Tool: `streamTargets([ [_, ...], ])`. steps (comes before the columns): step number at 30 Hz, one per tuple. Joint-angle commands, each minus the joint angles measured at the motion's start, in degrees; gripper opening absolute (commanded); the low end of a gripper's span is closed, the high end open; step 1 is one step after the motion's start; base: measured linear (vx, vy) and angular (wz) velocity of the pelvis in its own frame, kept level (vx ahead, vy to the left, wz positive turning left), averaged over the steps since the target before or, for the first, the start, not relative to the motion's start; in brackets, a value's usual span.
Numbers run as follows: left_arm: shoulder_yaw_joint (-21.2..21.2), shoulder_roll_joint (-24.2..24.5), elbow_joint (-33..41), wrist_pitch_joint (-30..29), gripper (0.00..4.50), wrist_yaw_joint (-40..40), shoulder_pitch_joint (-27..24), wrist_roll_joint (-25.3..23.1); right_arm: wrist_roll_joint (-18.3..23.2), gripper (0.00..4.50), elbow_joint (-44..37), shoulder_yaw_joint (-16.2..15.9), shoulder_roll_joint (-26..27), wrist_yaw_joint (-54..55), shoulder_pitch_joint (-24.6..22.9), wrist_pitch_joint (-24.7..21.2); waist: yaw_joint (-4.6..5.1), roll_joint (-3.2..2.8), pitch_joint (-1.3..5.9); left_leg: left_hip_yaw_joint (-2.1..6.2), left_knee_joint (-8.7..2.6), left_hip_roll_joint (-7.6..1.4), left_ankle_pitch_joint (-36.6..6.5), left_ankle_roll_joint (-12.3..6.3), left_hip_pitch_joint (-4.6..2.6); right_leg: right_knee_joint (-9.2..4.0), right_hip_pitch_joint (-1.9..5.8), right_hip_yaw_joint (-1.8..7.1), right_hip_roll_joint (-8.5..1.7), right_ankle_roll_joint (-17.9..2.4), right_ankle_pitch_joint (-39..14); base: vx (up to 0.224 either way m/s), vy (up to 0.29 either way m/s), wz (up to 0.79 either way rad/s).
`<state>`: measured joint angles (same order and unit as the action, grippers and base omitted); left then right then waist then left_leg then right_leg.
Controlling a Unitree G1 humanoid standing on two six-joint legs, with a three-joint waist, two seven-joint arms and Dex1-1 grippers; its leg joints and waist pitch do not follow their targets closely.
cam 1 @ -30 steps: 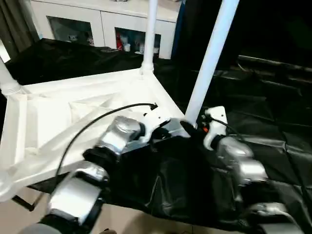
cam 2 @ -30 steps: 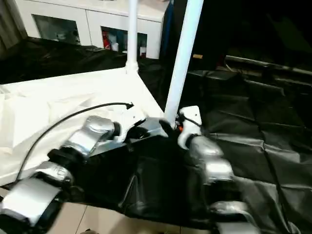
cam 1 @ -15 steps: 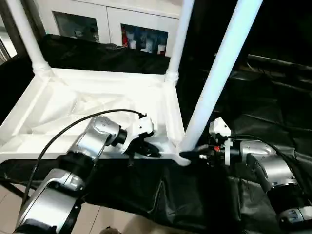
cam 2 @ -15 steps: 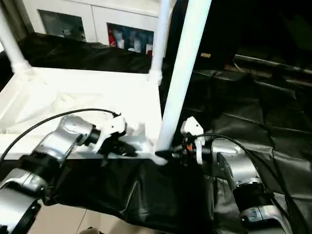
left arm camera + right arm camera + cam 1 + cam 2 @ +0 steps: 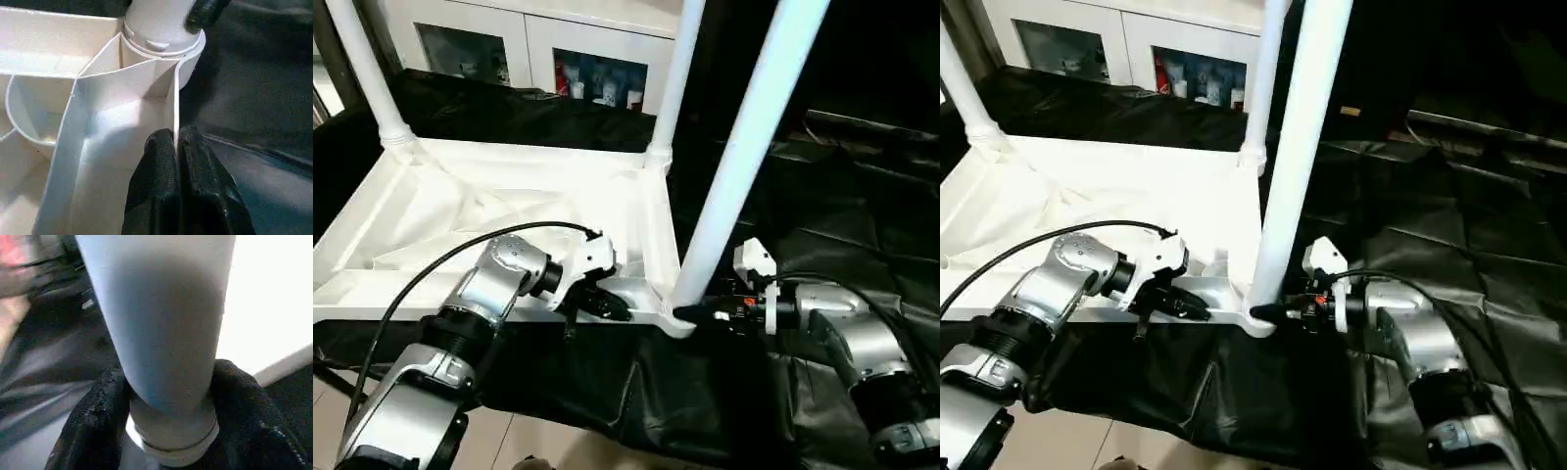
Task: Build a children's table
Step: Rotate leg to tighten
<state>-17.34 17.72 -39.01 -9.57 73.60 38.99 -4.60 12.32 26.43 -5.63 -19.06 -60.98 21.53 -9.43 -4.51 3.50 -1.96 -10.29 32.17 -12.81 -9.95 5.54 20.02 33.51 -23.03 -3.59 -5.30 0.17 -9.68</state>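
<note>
The children's table top (image 5: pixel 509 196) lies upside down, ribbed side up, on the black-draped work table. Three white legs stand in its corner sockets: the near right leg (image 5: pixel 744 147), the far right leg (image 5: pixel 674 78) and the far left leg (image 5: pixel 367 69). My left gripper (image 5: pixel 175 139) is shut on the thin near rim wall of the top, just short of the near right corner socket (image 5: pixel 161 44). My right gripper (image 5: pixel 690 315) is closed around the base of the near right leg, its fingers (image 5: pixel 98 416) pressed against both sides just above the socket.
A white cabinet (image 5: pixel 558 59) with glass doors stands behind the work table. Creased black cloth (image 5: pixel 842 196) covers the table to the right of the top. Light floor (image 5: pixel 333 392) shows at the near left edge. A black cable (image 5: pixel 431 284) loops over my left forearm.
The table top has turned, bringing the far left leg into view. My right gripper's fingers have narrowed onto the leg's base. The left gripper's hold on the rim is unchanged.
</note>
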Motion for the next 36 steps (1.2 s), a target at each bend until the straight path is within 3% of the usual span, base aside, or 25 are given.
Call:
streamTargets([
  [1, 0.33, -2.77, -2.4, -0.49, 0.0, -4.85, -0.46, 0.26, -1.38, 2.12, 2.42, -0.94, 1.72, 4.25, -0.22, -1.21, 0.19, 0.33, 2.43, -0.17, -3.84, -0.26, -17.12, -0.15, -0.07, -4.31, 2.15, 1.67, -2.47, -8.83, -22.83, 0.0, 0.0, 0.0],
  [2, 0.66, -4.03, -3.67, -1.02, 0.0, -8.13, 0.33, -0.23, -2.54, 2.06, 3.86, -0.5, 3.17, 8.62, -0.03, -1.3, 0.23, 0.15, 2.37, -0.11, -3.89, -0.21, -18.58, -0.22, -0.41, -4.85, 1.82, 1.69, -2.53, -7.65, -25.94, 0.0, 0.0, 0.0],
  [4, 0.82, -4.68, -4.33, -1.27, 0.0, -9.78, 0.76, -0.48, -3.08, 2.04, 4.61, -0.28, 3.93, 10.86, 0.11, -1.26, 0.35, 0.13, 2.3, -0.12, -3.84, -0.14, -19.37, -0.15, -0.53, -5.16, 1.55, 1.66, -2.5, -6.99, -27.84, 0.0, 0.0, 0.0],
  [6, 1.98, -8.75, -8.02, -2.91, 0.0, -20.04, 3.34, -1.72, -4.91, 2.0, 8.89, 1.06, 8.55, 22.31, 1.62, -1.51, 0.55, 0.15, 2.28, 0.05, -3.87, -0.12, -20.51, -0.04, -0.57, -5.56, 1.31, 1.53, -2.48, -6.09, -29.88, 0.0, 0.0, 0.0],
  [7, 1.98, -8.75, -8.02, -2.91, 0.0, -20.04, 3.34, -1.72, -4.91, 2.0, 8.89, 1.06, 8.55, 22.31, 1.62, -1.51, 0.72, 0.02, 2.18, 0.1, -3.85, -0.04, -21.09, 0.32, -0.63, -5.59, 1.06, 1.45, -2.39, -5.96, -30.51, 0.0, 0.0, 0.0],
  [8, 2.2, -9.73, -8.64, -3.24, 0.0, -21.96, 3.82, -1.86, -5.02, 1.99, 10.07, 1.63, 9.74, 25.17, 2.26, -1.53, 1.04, 0.11, 2.15, 0.46, -3.94, 0.06, -22.46, 0.93, -0.58, -5.75, 1.22, 1.07, -2.42, -5.38, -32.45, 0.0, 0.0, 0.0],
  [9, 2.5, -11.09, -9.5, -3.69, 0.0, -24.61, 4.46, -2.04, -5.18, 1.98, 11.69, 2.4, 11.39, 29.1, 3.14, -1.55, 1.5, -0.48, 2.26, 0.55, -3.98, 0.09, -23.59, 1.25, -0.55, -5.95, 1.21, 1.04, -2.29, -5.04, -32.35, 0.0, 0.0, 0.0],
  [13, 2.12, -15.58, -10.85, -3.82, 0.0, -30.05, 5.47, -2.87, -4.51, 1.98, 16.82, 5.33, 17.32, 39.98, 6.91, -0.76, 2.47, -0.4, 2.21, 1.13, -4.06, 0.33, -26.59, 1.05, -0.5, -6.57, 1.21, 0.32, -2.27, -3.95, -34.4, 0.0, 0.0, 0.0],
  [15, 1.72, -16.75, -11.03, -3.37, 0.0, -30.11, 5.51, -3.1, -5.01, 2.66, 17.59, 5.21, 18.8, 41.02, 7.87, 1.0, 2.86, -0.52, 2.16, 1.17, -3.94, 0.43, -28.53, 0.4, -0.88, -7.21, 0.88, 0.05, -2.27, -3.63, -35.26, 0.0, 0.0, 0.0],
  [18, 1.24, -17.04, -11.2, -2.74, 0.0, -29.0, 5.46, -3.26, -5.08, 2.72, 17.34, 4.7, 19.85, 39.27, 8.43, 3.39, 2.96, -0.54, 2.2, 1.34, -4.32, 0.32, -28.39, -0.2, -0.5, -7.37, 1.37, -0.12, -2.36, -3.51, -34.28, 0.0, 0.0, 0.0],
  [19, 1.22, -17.01, -11.22, -2.69, 0.0, -28.95, 5.46, -3.27, -5.09, 3.03, 17.3, 4.67, 19.83, 39.18, 8.42, 3.42, 2.94, -0.59, 2.21, 1.31, -4.34, 0.29, -28.36, -0.24, -0.57, -7.33, 1.3, -0.04, -2.34, -3.72, -33.79, 0.0, 0.0, 0.0],
  [24, 1.07, -14.75, -12.78, -0.76, 0.0, -26.44, 5.85, -3.54, -6.41, 3.15, 14.61, 2.25, 16.48, 31.96, 7.3, 6.16, 2.55, -0.38, 2.25, 0.95, -4.4, 0.22, -26.97, -1.22, -0.47, -6.86, 1.33, 0.67, -2.35, -5.43, -30.22, 0.0, 0.0, 0.0],
  [27, 0.59, -12.21, -12.57, 0.26, 0.0, -22.4, 5.62, -3.7, -5.22, 3.15, 9.82, -0.15, 9.91, 19.37, 4.86, 6.5, 1.89, -0.17, 2.29, 0.54, -4.35, 0.09, -24.73, -2.56, -0.34, -6.63, 1.68, 1.03, -2.4, -6.38, -27.48, 0.0, 0.0, 0.0],
  [32, -0.65, -8.44, -10.7, 1.65, 0.0, -13.76, 4.66, -3.1, -1.35, 3.15, 5.05, 0.66, 1.95, 6.96, 3.4, 3.86, 0.88, 0.08, 2.63, 0.17, -4.16, -0.27, -18.77, -3.89, 0.04, -5.45, 2.35, 1.47, -2.51, -9.28, -21.14, 0.0, 0.0, 0.0],
  [36, -1.86, -4.72, -7.18, 3.01, 0.0, -2.38, 3.06, -1.03, -0.03, 3.15, 3.54, 1.18, -2.31, 0.31, 3.44, 2.64, 0.79, 0.07, 2.76, -0.07, -3.84, -0.25, -15.68, -4.27, 0.62, -4.42, 2.4, 1.61, -2.38, -11.71, -16.08, 0.0, 0.0, 0.0],
])
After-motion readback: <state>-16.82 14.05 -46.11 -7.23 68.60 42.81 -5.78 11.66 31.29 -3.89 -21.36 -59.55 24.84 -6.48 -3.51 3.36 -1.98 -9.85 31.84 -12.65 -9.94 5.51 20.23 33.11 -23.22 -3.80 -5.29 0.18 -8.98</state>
